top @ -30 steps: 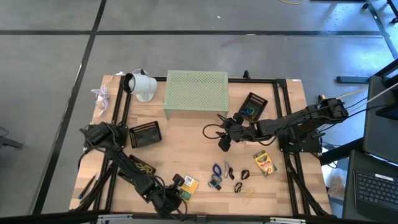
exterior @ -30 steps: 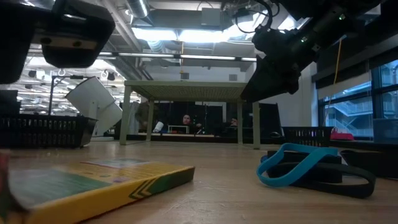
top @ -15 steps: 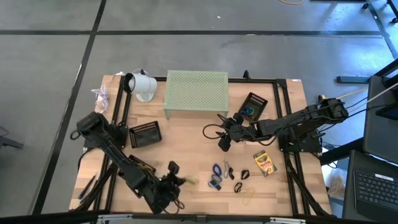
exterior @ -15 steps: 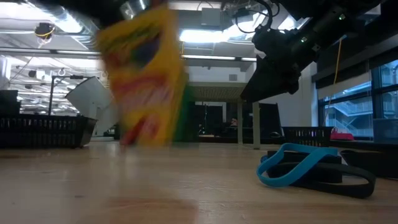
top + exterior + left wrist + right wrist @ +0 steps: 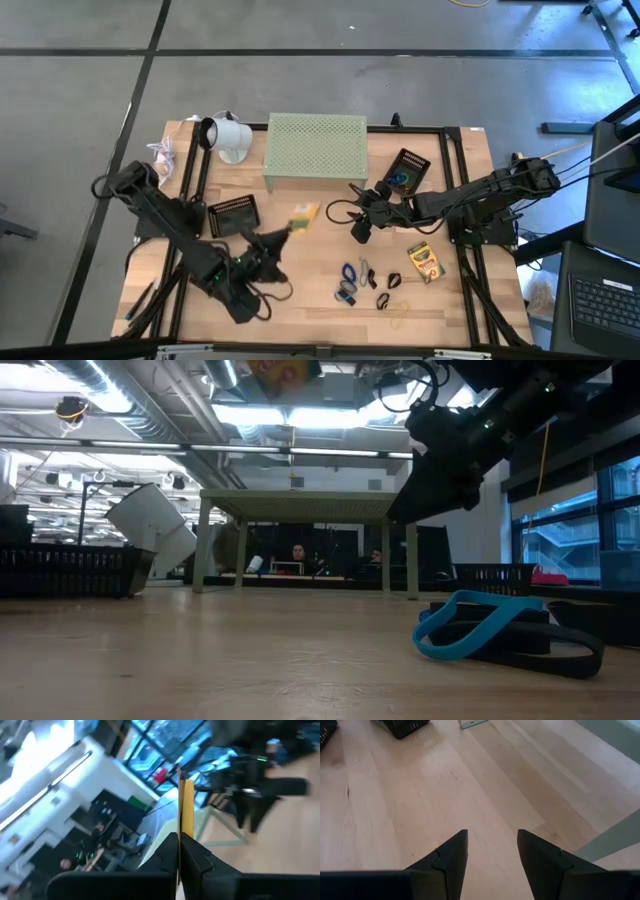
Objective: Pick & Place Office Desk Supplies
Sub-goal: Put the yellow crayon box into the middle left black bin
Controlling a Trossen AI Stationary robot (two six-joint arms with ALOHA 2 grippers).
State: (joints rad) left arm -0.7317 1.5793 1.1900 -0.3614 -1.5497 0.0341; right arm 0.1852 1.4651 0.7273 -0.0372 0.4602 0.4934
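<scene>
While its edge shows as a thin yellow strip in the left wrist view, the small yellow card box (image 5: 186, 810) is a flat carton with a green and yellow face, seen blurred from above (image 5: 303, 215). It sits clamped between the closed fingers of the left gripper (image 5: 275, 238), sticking out past the fingertips and lifted clear of the wooden table (image 5: 320, 315), in front of the pale green perforated riser (image 5: 315, 150) and just beside the black mesh tray (image 5: 232, 215).

The right gripper (image 5: 360, 232) hangs over the middle of the table with its fingers (image 5: 450, 857) apart and nothing between them. Near it lie a second yellow card box (image 5: 426, 262), a blue rubber band (image 5: 475, 622), black binder clips (image 5: 392, 281) and a tan band (image 5: 400, 318). A white cup-shaped object (image 5: 228, 138) lies on its side at the far left corner, and another black tray (image 5: 405, 170) sits by the riser's right end.
</scene>
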